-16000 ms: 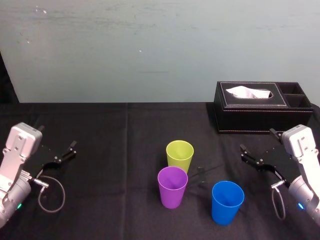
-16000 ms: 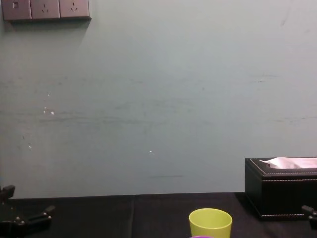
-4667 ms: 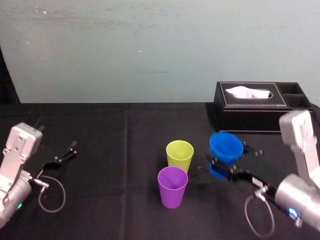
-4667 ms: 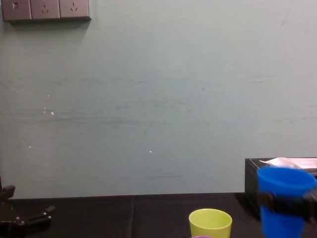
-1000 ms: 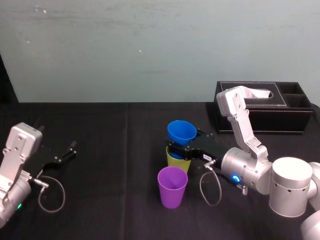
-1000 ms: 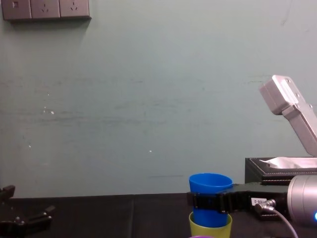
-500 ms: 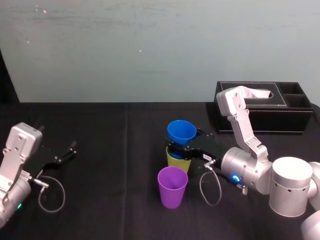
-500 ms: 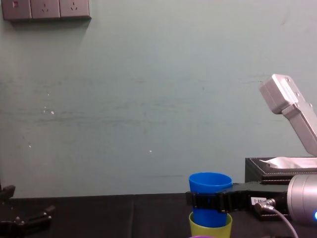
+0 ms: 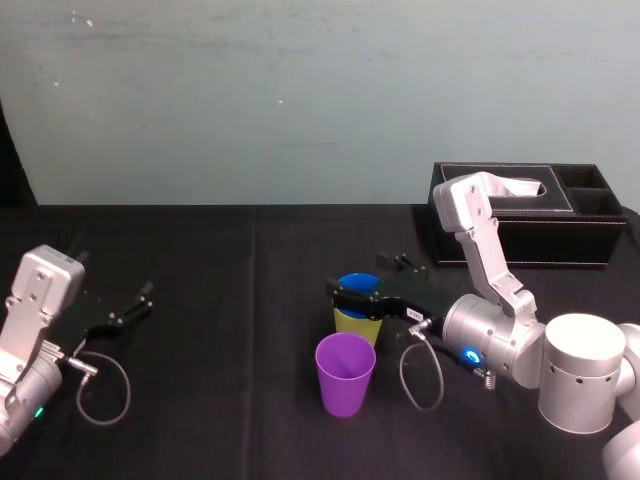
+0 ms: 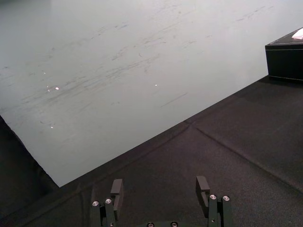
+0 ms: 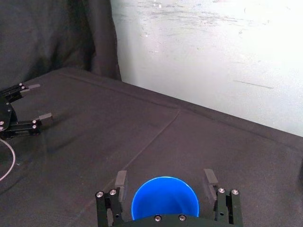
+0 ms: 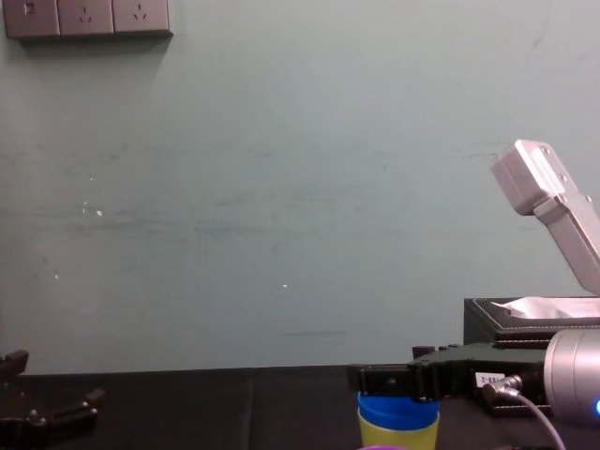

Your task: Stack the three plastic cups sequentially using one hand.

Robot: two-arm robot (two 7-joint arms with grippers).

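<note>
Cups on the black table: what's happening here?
The right claw is stacking cups. The blue cup sits nested in the lime-green cup, and the claw is open around its rim, not gripping it. The purple cup stands alone just beside them, nearer the robot, not yet stacked. The left claw rests open at the left side of the table.
</note>
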